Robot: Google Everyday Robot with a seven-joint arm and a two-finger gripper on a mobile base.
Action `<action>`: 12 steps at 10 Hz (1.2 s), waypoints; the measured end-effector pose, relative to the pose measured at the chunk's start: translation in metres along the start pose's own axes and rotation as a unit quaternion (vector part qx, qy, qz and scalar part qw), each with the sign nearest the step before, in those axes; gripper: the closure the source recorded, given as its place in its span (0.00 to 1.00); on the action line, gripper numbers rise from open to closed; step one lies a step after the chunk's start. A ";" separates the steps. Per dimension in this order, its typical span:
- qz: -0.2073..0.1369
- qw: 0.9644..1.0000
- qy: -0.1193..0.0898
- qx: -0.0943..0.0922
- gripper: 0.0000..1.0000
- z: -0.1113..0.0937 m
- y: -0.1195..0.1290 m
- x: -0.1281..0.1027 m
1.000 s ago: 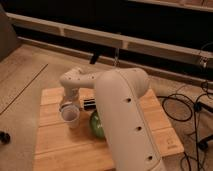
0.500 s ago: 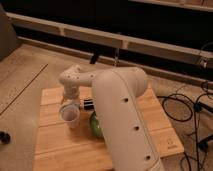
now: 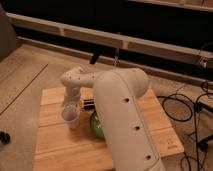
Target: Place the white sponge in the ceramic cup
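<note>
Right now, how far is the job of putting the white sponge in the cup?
Done: the gripper is low behind the ceramic cup on the wooden board. In hand: unclear, the white sponge shows nowhere; the arm may hide it. Left: the sponge is not visibly in the cup.

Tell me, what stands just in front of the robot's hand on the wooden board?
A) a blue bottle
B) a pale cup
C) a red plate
B: the gripper is low, just behind the pale ceramic cup, which stands on the wooden board next to the green bowl.
</note>
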 end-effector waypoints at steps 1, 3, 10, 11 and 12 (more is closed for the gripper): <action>0.000 1.000 0.002 0.000 0.35 0.001 0.000 0.001; -0.001 1.000 0.004 -0.001 0.35 0.002 0.001 -0.002; -0.036 0.999 0.019 -0.002 0.57 0.022 0.024 -0.007; -0.040 0.999 0.019 0.002 0.65 0.022 0.023 -0.008; -0.042 0.999 0.017 0.006 0.75 0.022 0.020 -0.009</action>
